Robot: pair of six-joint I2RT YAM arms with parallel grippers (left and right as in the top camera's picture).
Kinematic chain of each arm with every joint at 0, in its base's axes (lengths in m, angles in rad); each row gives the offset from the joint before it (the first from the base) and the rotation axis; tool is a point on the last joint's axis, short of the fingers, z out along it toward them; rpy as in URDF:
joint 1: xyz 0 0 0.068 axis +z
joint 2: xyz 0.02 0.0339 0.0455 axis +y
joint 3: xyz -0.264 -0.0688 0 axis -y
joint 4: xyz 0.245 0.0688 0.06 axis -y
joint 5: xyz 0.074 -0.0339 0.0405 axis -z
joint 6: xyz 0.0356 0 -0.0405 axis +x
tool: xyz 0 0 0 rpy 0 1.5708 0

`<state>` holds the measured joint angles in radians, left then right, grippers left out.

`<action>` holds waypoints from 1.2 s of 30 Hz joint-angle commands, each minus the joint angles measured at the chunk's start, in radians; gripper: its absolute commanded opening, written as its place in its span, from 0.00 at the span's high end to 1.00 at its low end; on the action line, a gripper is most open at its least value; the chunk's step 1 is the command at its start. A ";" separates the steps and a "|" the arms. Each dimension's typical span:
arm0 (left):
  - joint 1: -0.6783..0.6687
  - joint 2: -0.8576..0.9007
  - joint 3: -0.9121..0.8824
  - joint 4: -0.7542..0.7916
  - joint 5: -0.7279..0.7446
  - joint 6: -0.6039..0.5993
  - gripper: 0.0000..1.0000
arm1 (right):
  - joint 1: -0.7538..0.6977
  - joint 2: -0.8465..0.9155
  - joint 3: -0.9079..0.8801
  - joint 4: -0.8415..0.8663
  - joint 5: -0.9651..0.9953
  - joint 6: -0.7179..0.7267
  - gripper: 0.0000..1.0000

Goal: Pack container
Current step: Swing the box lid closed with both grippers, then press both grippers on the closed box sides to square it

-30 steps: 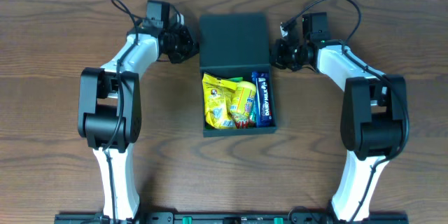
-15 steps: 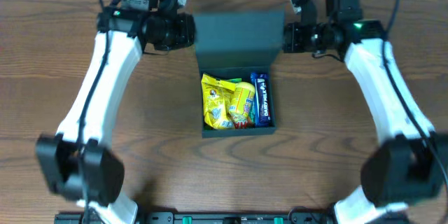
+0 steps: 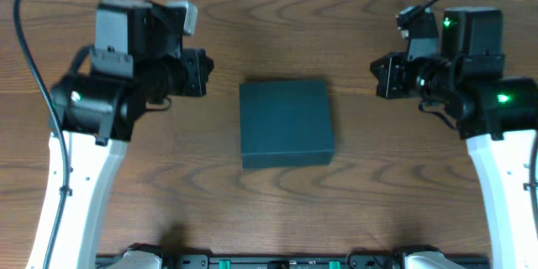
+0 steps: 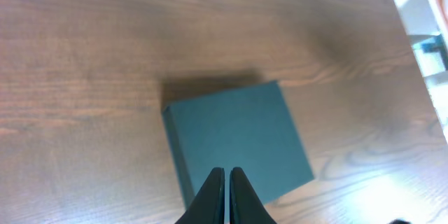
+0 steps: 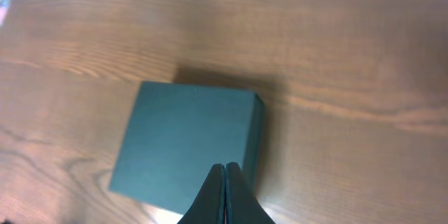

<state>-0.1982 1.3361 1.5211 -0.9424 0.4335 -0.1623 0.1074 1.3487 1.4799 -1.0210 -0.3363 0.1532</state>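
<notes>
Left arm (image 3: 101, 101), right arm (image 3: 483, 92) aloft beside container (image 3: 284, 123)

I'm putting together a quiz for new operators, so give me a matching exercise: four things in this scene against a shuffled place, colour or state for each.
Things:
1. container
2. left gripper
3. right gripper
4. table

Descriptions:
A. brown wood grain
B. shut on nothing, off the container's right side
C. dark teal, lid closed
D. shut on nothing, off the container's left side

Pairs: 1-C; 2-D; 3-B; 4-A
</notes>
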 commanded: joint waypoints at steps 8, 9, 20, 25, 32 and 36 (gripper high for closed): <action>-0.009 0.034 -0.610 0.491 0.209 -0.106 0.95 | 0.045 0.024 -0.469 0.183 -0.146 0.079 0.98; -0.017 0.034 -0.621 0.511 0.214 -0.099 0.94 | 0.056 0.024 -0.489 0.182 -0.147 0.081 0.98; -0.276 0.125 -0.623 0.679 0.124 -0.037 0.94 | 0.219 -0.003 -0.795 0.375 -0.147 0.278 0.98; -0.309 0.241 -0.623 0.708 0.125 -0.071 0.94 | 0.227 -0.007 -0.817 0.391 -0.138 0.292 0.98; -0.311 0.281 -0.623 0.679 0.102 -0.071 0.94 | 0.227 -0.113 -0.812 0.382 -0.082 0.291 0.99; -0.311 0.281 -0.623 0.667 0.095 -0.082 0.94 | 0.229 -0.190 -0.812 0.358 -0.123 0.271 0.98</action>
<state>-0.5060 1.5822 0.9035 -0.2485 0.5884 -0.2359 0.3260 1.2034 0.6666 -0.6514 -0.4416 0.4335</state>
